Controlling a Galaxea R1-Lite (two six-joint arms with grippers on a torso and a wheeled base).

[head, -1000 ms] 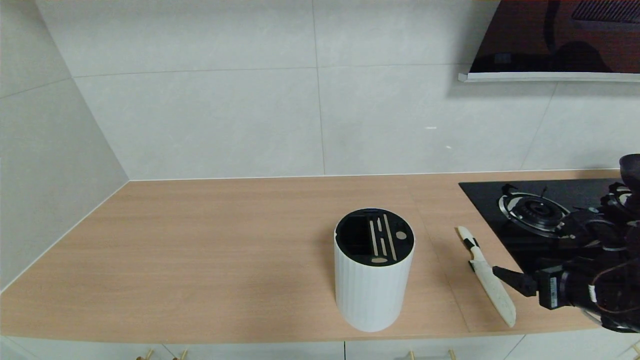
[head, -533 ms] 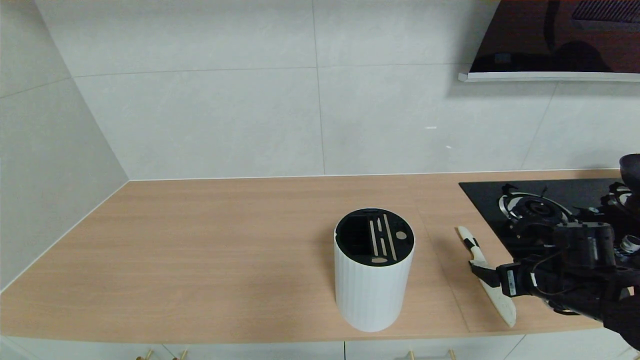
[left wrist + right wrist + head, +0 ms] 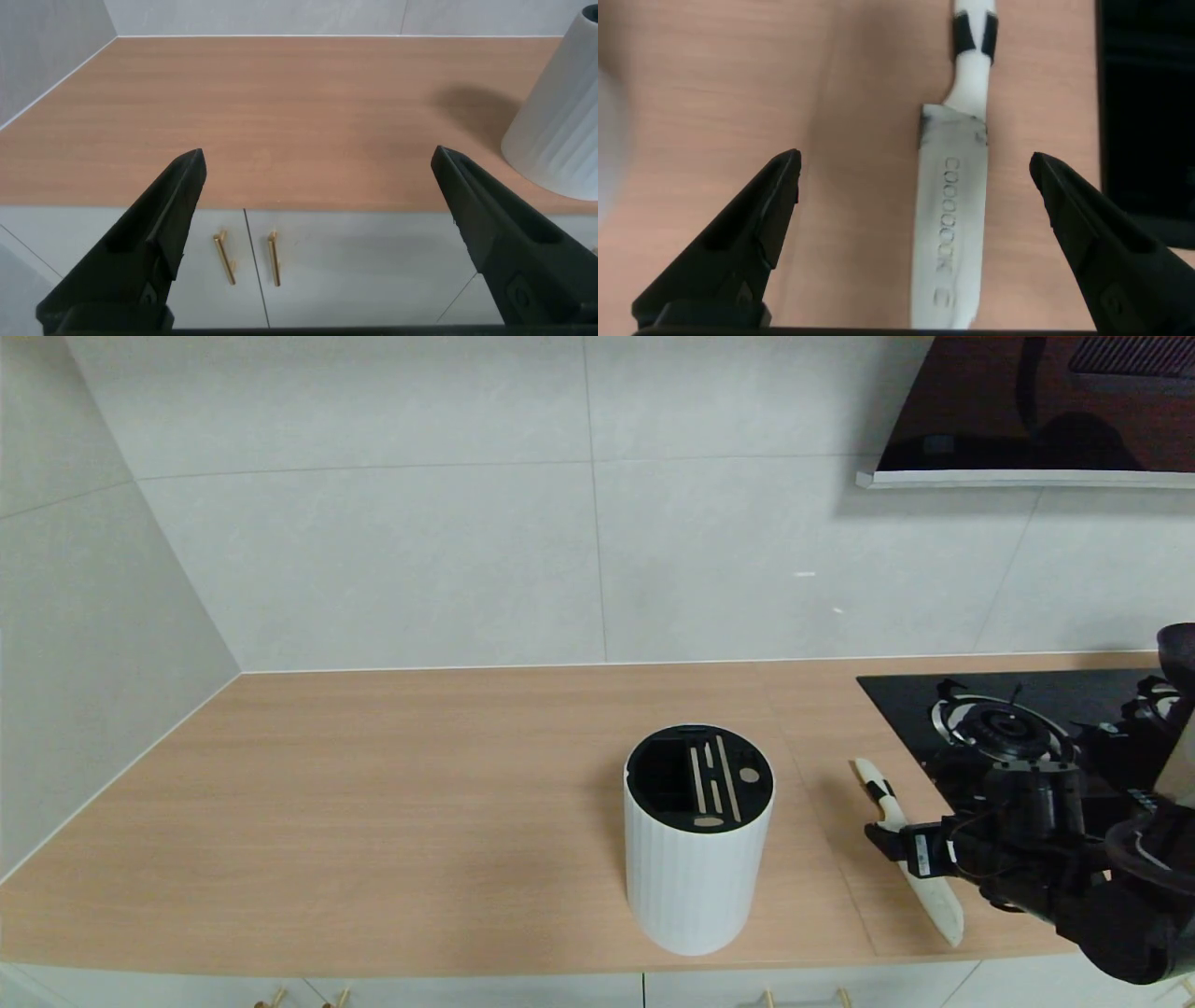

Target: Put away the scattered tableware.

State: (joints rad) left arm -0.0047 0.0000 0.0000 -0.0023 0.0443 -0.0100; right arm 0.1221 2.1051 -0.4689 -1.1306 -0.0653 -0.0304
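A white knife [image 3: 924, 885] with a black-banded handle [image 3: 874, 786] lies flat on the wooden counter, right of a white ribbed knife holder [image 3: 696, 859] with a black slotted top. My right gripper [image 3: 898, 847] hangs open directly above the knife, where the blade meets the handle. In the right wrist view the blade [image 3: 952, 233] lies between the two spread fingers [image 3: 747, 243], and nothing is held. My left gripper [image 3: 318, 159] is open in front of the counter, with the holder [image 3: 561, 112] off to one side.
A black gas hob [image 3: 1004, 728] with a burner sits just right of the knife, under a range hood [image 3: 1036, 411]. The tiled wall runs along the back and left. Cabinet doors with gold handles [image 3: 224, 257] are below the counter edge [image 3: 280, 207].
My right gripper has moved left from beside the blade's tip to above the knife near the handle. The knife and the holder have not moved.
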